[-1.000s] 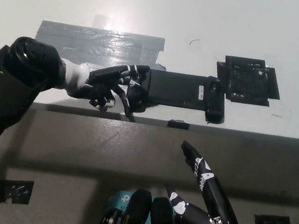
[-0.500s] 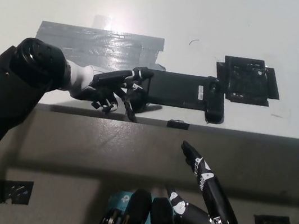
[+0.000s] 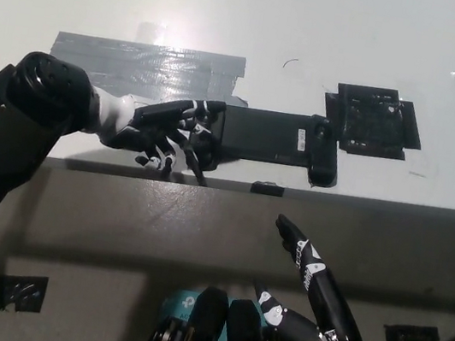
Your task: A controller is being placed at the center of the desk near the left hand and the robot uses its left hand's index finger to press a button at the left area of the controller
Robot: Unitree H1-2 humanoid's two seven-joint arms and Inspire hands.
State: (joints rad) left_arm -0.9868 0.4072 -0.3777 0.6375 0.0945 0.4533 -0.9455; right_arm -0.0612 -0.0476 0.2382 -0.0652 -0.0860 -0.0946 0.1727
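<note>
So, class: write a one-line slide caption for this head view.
Left hand reaches onto the left end of the black controller on the desk; right hand rests below.

Black oblong controller [image 3: 271, 139] lies flat, lengthwise, near the desk's [image 3: 319, 29] front edge.

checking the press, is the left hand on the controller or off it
On it: the left hand has a finger stretched onto the controller's left end.

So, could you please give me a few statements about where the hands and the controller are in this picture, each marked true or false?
1. The left hand is at the controller's left end. True.
2. The right hand rests on the controller. False: it is below the desk's edge, apart from the controller.
3. The controller lies near the desk's front edge. True.
4. The grey tape patch covers the controller. False: it lies behind the left hand.
</note>
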